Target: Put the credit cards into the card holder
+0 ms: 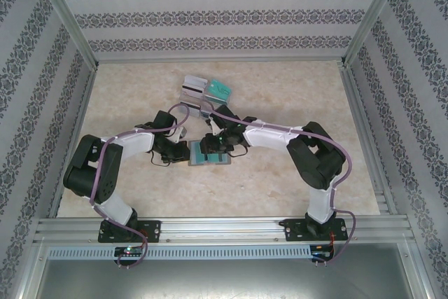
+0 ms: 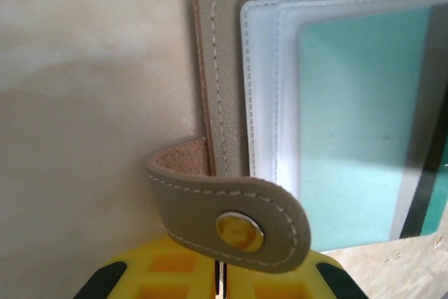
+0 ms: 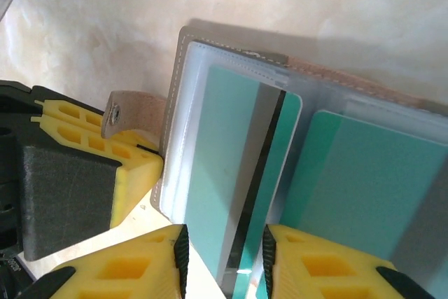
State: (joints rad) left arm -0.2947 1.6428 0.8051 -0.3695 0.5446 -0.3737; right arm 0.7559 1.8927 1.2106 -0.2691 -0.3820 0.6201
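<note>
An open grey card holder [image 1: 208, 153] lies at the centre of the table [image 1: 294, 103]. At its 9 o'clock, the left gripper [image 2: 218, 281] is closing at the holder's snap strap [image 2: 231, 208]. At its 3 o'clock, the right gripper [image 3: 225, 257] has its jaws parted either side of a teal card [image 3: 231, 173] with a dark stripe, which sits partly inside a clear pocket [image 3: 183, 138]. A second teal card [image 3: 364, 187] sits in the facing pocket. At the holder's 12 o'clock lie a white-grey card [image 1: 194, 87] and a loose teal card [image 1: 220, 89].

Likely risks: the half-seated card could slide back out or catch on a retreating finger, and if the strap slips, the holder could shift.

No writing or brand can be read.
</note>
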